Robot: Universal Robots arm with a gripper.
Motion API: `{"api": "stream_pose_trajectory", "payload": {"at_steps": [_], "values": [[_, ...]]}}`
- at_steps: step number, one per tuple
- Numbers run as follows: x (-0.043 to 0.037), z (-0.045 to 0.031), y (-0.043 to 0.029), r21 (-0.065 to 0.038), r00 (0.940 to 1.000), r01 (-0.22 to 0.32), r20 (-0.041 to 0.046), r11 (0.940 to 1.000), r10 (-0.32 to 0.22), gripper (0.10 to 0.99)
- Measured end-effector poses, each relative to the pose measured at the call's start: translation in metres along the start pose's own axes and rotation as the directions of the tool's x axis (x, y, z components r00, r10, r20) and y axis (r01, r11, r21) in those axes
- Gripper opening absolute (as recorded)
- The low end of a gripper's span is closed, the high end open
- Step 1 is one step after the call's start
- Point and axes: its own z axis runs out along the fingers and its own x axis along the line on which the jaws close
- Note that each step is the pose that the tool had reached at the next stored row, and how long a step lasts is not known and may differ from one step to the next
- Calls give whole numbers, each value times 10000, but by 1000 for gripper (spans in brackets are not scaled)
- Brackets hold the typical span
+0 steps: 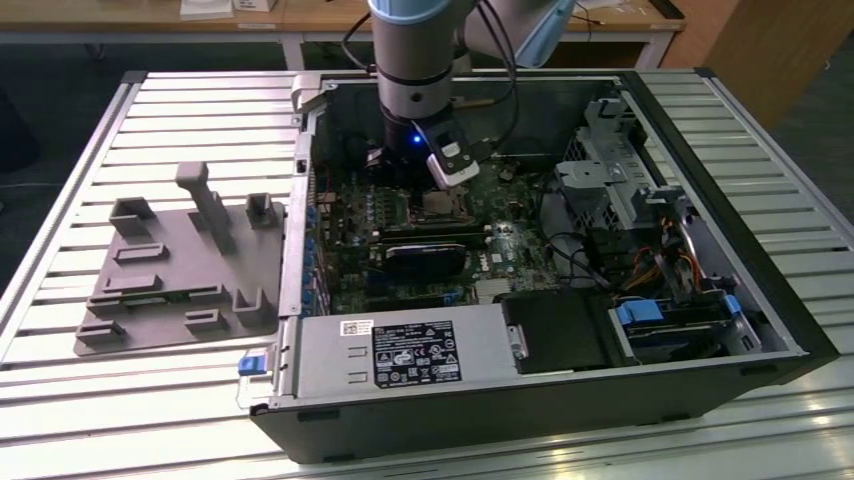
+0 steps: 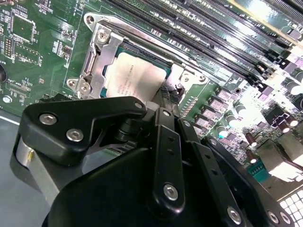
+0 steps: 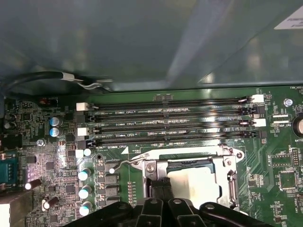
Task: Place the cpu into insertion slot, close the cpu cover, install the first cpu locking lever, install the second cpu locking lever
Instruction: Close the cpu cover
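- Grey fixture [image 1: 160, 290] lies near the table's [image 1: 174, 100] left edge.
- Mid-table, the gripper [image 3: 157, 185] hangs inside the open case [image 1: 534, 400] at the slot's [image 3: 189, 163] edge, jaws apparently closed on nothing.
- Cpu [image 3: 196, 182] sits in the slot with the cover [image 3: 161, 166] down. Lever [image 3: 124, 162] work seems in hand, likely demanding a steady downward press.

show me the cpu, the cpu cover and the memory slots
cpu [image 2: 135, 75], second wrist view, middle of silver top
cpu cover [image 2: 103, 54], second wrist view, metal side strip
memory slots [image 3: 165, 124], first wrist view, middle slot
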Motion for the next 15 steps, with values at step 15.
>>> {"api": "stream_pose_trajectory", "payload": {"at_steps": [15], "values": [[-39, -38, 7, -5, 10000, 0, -1, 10000, 0, 102]]}}
